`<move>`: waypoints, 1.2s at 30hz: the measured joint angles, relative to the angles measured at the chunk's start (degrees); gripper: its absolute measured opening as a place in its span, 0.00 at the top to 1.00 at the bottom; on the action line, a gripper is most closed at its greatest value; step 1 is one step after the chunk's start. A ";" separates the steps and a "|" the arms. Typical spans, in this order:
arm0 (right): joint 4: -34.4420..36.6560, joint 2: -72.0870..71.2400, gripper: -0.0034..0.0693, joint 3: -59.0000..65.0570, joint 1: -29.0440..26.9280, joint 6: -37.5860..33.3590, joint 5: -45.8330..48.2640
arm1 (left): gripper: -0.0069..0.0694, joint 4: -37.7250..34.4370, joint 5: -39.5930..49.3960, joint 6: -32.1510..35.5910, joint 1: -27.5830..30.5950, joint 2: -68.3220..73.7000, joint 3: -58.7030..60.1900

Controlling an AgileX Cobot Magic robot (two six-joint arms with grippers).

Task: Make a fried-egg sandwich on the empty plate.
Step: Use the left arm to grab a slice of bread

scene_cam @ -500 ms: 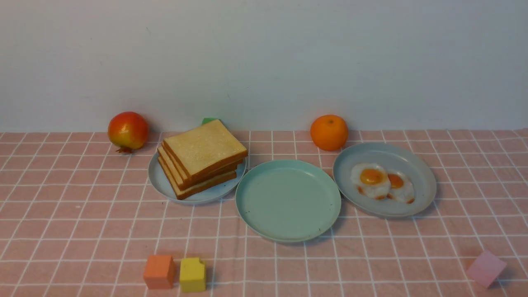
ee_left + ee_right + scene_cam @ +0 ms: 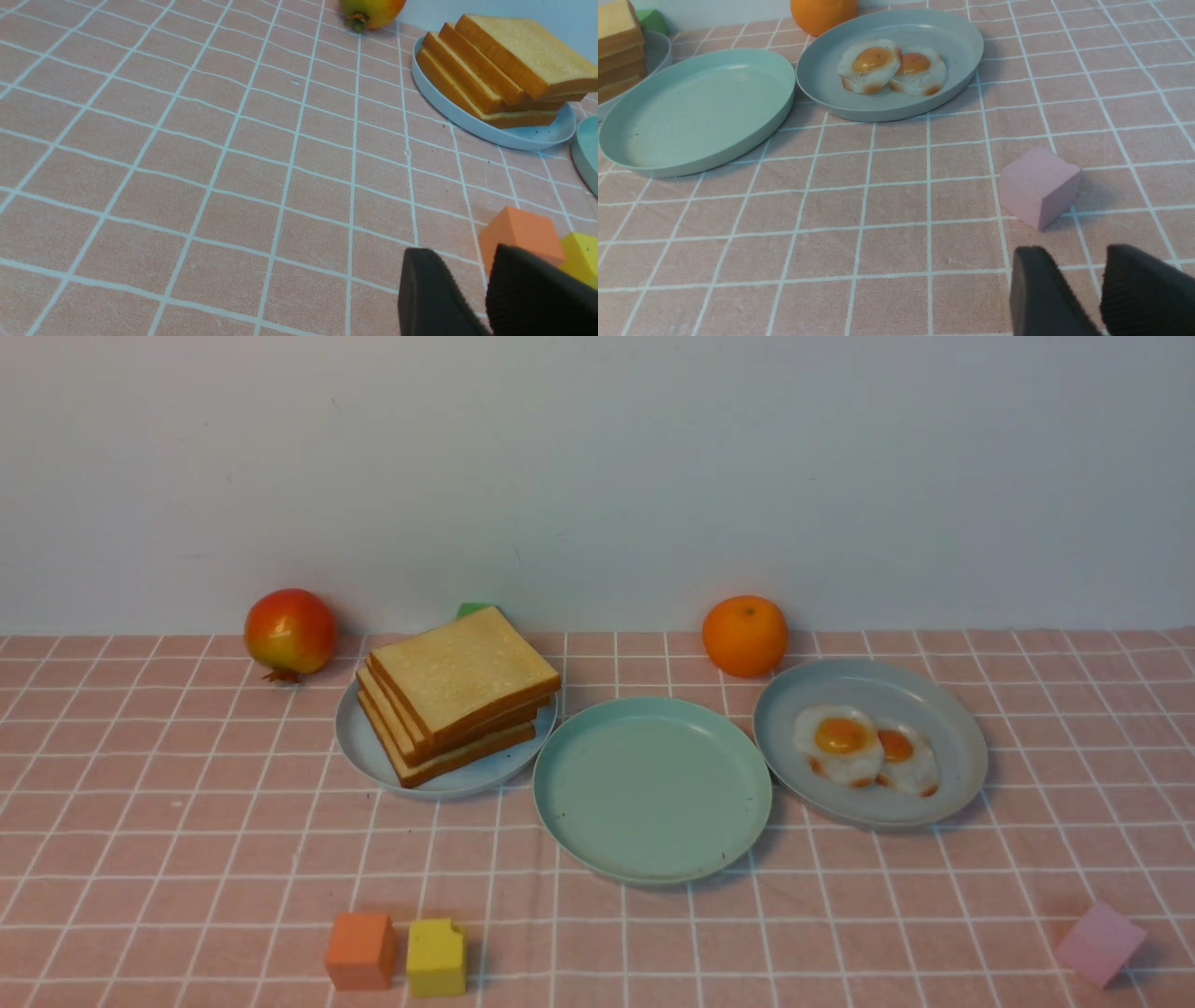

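Nothing has moved, operator. Your empty plate (image 2: 652, 791) sits bare at frame centre on the tabletop (image 2: 187, 859). Left end effector (image 2: 462, 254) and right end effector (image 2: 1078, 249): each narrowly parted, holding nothing.

Empty plate (image 2: 652, 793) between toast plate (image 2: 369, 758), left, egg plate (image 2: 954, 747), right.

Looks forward from the robot's side over the checked cloth (image 2: 187, 840) to the wall (image 2: 597, 476). Skims low and close from each wrist. Shares the mint-green plate (image 2: 652, 789) throughout.
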 joint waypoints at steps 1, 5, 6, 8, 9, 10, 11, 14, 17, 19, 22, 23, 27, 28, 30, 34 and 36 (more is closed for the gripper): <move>0.00 0.00 0.62 0.00 0.00 0.00 0.00 | 0.60 0.00 0.00 0.00 0.00 0.00 0.00; 0.00 0.00 0.62 0.00 0.00 0.00 0.00 | 0.60 0.00 0.00 0.00 0.00 0.00 0.00; 0.00 0.00 0.62 0.00 0.00 0.00 0.00 | 0.60 0.00 0.00 0.00 0.00 0.00 0.00; 0.00 0.00 0.62 0.00 0.00 0.00 0.00 | 0.60 0.00 0.00 0.00 0.00 0.00 0.00; 0.00 0.00 0.62 0.00 0.00 0.00 0.00 | 0.60 0.00 0.00 0.00 0.00 0.00 0.00; 0.00 0.00 0.62 0.00 0.00 0.00 0.00 | 0.60 0.00 0.00 0.00 0.00 0.00 0.00; 0.00 0.00 0.62 0.00 0.00 0.00 0.00 | 0.60 0.15 -0.13 0.00 0.00 0.00 0.00; 0.00 0.00 0.62 0.00 0.00 0.00 0.00 | 0.60 -1.99 -4.06 -1.82 0.00 0.00 0.39; 0.00 0.00 0.62 0.00 0.00 0.00 0.00 | 0.60 -6.07 -7.58 -5.12 0.00 0.00 0.51; 0.00 0.00 0.62 0.00 0.00 0.00 0.00 | 0.60 -14.89 -13.30 -10.37 0.00 0.00 0.51; 0.00 0.00 0.62 0.00 0.00 0.00 0.00 | 0.60 -22.61 -16.81 -14.11 0.00 0.00 0.51; 0.00 0.00 0.62 0.00 0.00 0.00 0.00 | 0.60 -23.09 -17.03 -14.27 0.00 0.00 0.51; 0.00 0.00 0.62 0.00 0.00 0.00 0.00 | 0.61 -29.06 -18.76 -15.40 0.00 0.00 -0.18; 0.00 0.00 0.62 0.00 0.00 0.00 0.00 | 0.65 -29.70 -14.14 -14.82 0.00 0.00 -3.30; 0.00 0.00 0.62 0.00 0.00 0.00 0.00 | 0.70 -29.70 -10.23 -13.11 0.00 0.46 -5.98; 0.00 0.00 0.62 0.00 0.00 0.00 0.00 | 0.89 -27.86 7.80 6.51 0.00 13.16 -23.75; 0.00 0.00 0.62 0.00 0.00 0.00 0.00 | 0.89 -27.53 15.28 13.71 -0.10 21.11 -29.83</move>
